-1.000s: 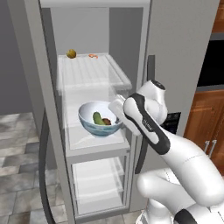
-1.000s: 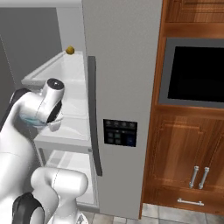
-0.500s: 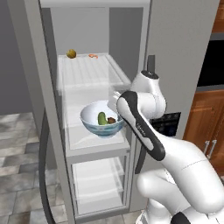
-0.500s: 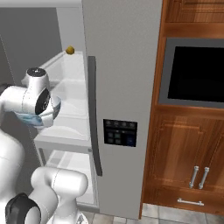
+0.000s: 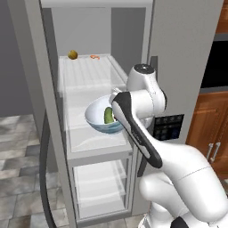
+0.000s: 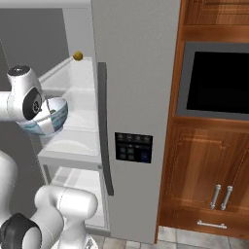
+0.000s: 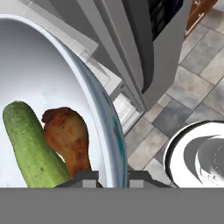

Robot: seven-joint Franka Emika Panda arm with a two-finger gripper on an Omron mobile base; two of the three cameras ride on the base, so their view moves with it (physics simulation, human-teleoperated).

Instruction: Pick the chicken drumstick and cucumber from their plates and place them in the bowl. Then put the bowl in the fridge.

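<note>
bowl now sits higher and further toward frame centre in the left base view than a second ago; the arm has swung up and round, wrist rising from mid-right to just above the bowl. in the right base view the bowl has come into sight at left, carried beside the white wrist, where before the arm covered it. means: loading is done, this is the carry into the fridge, bowl hanging in front of the open compartment, seemingly not set down yet.

tool is pinched narrow on the bowl's rim, one fingertip each side of the wall, bottom centre of hand view. cucumber and chicken drumstick lie side by side inside the bowl, lower left of hand view; cucumber also shows in the left base view.

hidden: the tool itself is behind the forearm in both base views. drumstick not made out in base views. small yellow-olive ball and a tiny orange thing, too small to name, on the upper shelf.
</note>
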